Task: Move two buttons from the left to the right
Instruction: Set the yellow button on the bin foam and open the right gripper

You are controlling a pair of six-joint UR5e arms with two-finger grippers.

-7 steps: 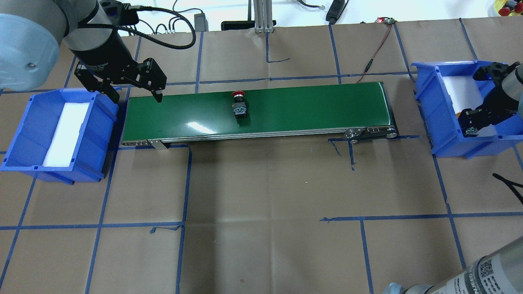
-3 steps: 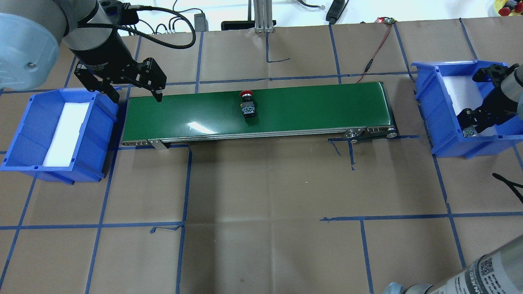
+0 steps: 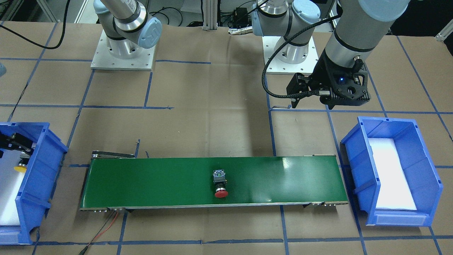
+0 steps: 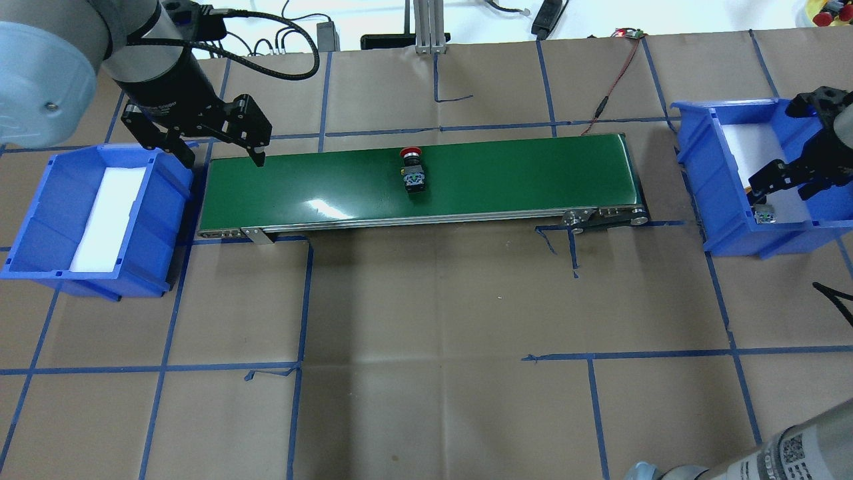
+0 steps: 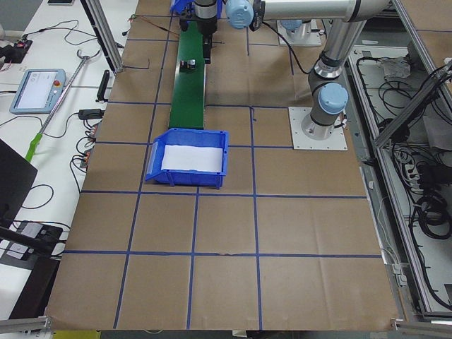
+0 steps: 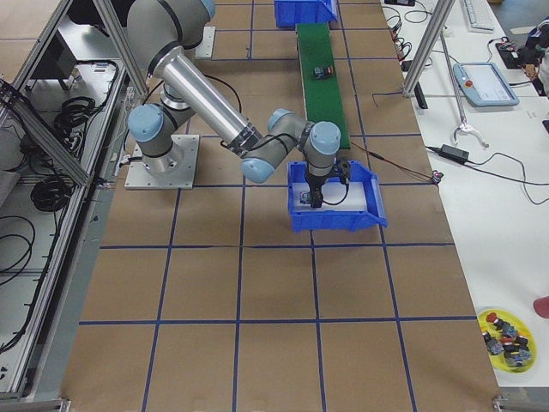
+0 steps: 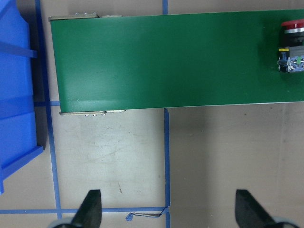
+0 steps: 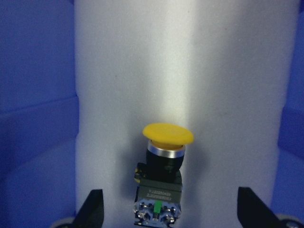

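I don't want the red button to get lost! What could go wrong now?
The red button lies on its side on the belt. The right tool hangs open over the yellow button in the bin, so it may come too late, and the red one could fall off the belt's end.

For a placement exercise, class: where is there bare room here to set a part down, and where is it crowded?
Free: the green belt on both sides of the red button; the foam in the left bin; the brown paper between belt and robot. Crowded: the right bin, where the yellow button lies under the right gripper.
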